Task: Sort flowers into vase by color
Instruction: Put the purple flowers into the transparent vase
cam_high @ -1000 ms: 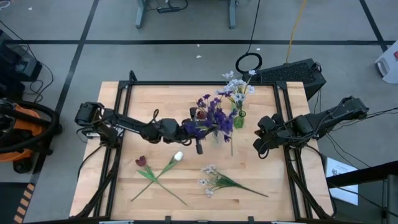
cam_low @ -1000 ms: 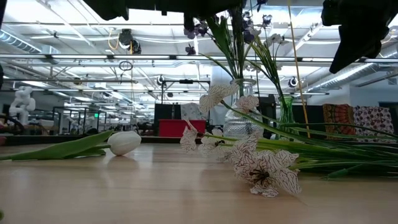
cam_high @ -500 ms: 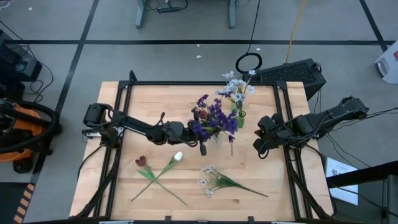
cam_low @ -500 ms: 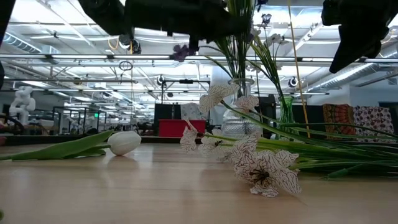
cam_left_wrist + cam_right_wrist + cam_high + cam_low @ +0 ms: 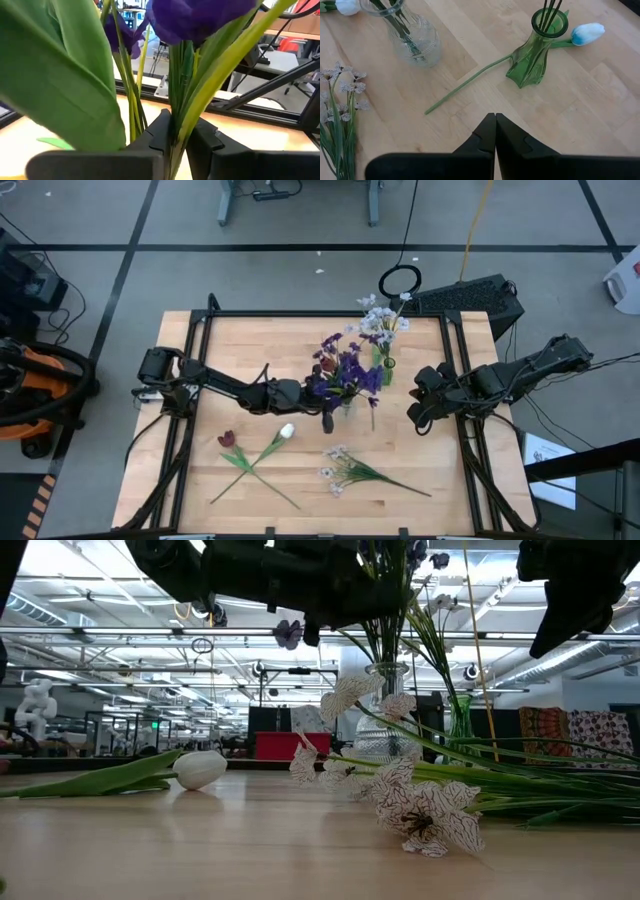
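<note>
My left gripper [image 5: 318, 394] reaches in from the table's left and is starting to open around a purple sprig [image 5: 345, 372] at the clear glass vase [image 5: 415, 35], which has green stems in it. The green vase [image 5: 539, 45] beside it holds pale white-blue blossoms [image 5: 380, 320]. A dark red tulip [image 5: 227, 439], a white tulip [image 5: 287, 431] and a pale-blossomed sprig [image 5: 345, 468] lie flat on the near half of the table. My right gripper [image 5: 415, 416] hangs shut above the table, right of the vases [image 5: 495, 125]. My left gripper has the purple sprig's green stems [image 5: 178, 131] between its two fingers [image 5: 161, 134]. The fingers lie across the stems, coming level from the table's left. The sprig stands roughly upright, with leaves and purple blooms [image 5: 195, 17] above the fingers. Its lower end is hidden below them.
A pale tulip [image 5: 587, 32] lies on the table by the green vase, its long stem [image 5: 465, 85] running across the wood between the two vases. A dark box [image 5: 470, 295] sits at the far right corner. Bare wood lies toward the far left [image 5: 250, 340].
My left gripper has come down, lowering the purple sprig at the clear vase. The purple blooms now bunch over the vase. In the low view the arm has come further into the picture. The right arm and the flowers on the table have kept still.
</note>
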Motion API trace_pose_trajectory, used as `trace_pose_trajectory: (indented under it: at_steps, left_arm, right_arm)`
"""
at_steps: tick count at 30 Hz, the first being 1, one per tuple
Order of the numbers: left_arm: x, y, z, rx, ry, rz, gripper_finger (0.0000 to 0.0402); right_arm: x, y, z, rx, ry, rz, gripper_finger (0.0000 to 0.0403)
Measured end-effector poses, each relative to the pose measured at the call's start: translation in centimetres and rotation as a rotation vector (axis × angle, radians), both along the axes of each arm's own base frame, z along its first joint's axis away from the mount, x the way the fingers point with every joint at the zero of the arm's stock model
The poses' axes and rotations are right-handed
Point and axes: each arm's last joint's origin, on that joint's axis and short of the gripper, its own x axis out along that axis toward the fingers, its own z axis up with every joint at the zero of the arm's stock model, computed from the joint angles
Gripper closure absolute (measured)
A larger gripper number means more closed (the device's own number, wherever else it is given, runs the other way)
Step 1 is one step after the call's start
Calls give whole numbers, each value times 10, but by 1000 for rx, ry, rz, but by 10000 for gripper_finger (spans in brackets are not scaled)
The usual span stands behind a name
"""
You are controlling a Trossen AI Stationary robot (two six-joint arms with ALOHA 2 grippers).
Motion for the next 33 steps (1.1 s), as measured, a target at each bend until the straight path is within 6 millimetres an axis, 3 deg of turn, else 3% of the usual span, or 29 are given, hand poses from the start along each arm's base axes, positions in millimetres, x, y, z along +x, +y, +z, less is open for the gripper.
trace_pose_trajectory:
  at_steps: [16, 33]
  left_arm:
    - [-1, -2, 4, -82, -25, -39, 236]
    - [-38, -19, 40, -60, 183, -95, 231]
  right_arm:
    - [0, 0, 0, 2, 0, -1, 403]
    - [0, 0, 0, -12, 15, 37, 403]
